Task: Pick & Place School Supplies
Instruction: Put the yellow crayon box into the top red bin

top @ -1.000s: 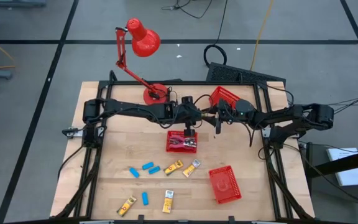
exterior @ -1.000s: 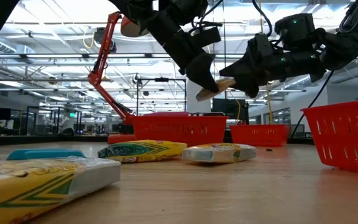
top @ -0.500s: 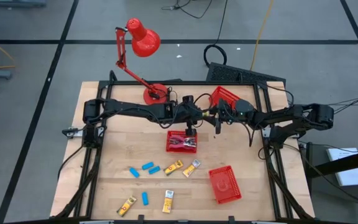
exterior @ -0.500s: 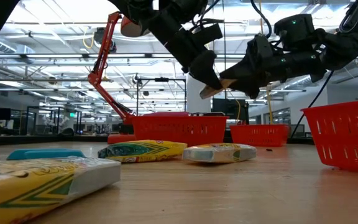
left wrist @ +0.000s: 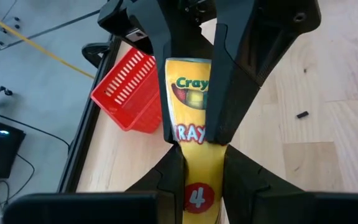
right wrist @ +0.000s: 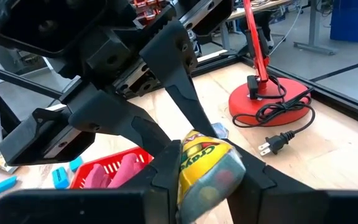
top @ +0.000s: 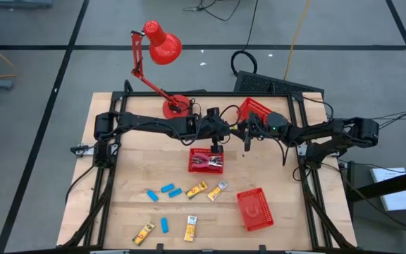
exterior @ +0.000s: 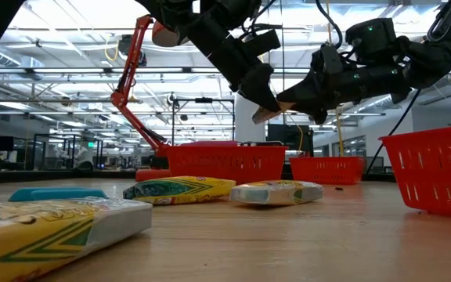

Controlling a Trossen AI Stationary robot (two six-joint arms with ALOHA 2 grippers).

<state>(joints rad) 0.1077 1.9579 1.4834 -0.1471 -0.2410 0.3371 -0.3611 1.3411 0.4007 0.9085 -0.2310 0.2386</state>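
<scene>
The right tool (right wrist: 197, 168) has closed on the crayon packet (left wrist: 194, 124) that the left tool (left wrist: 197, 177) clamps; light, stiff, gripped by its ends.

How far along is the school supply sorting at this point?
Done: red-handled tools lie in the centre basket. In hand: both the left gripper and the right gripper are clamped on one crayon packet in mid-air, apparently a handover. Left: four blue blocks and four packets lie loose on the table.
</scene>
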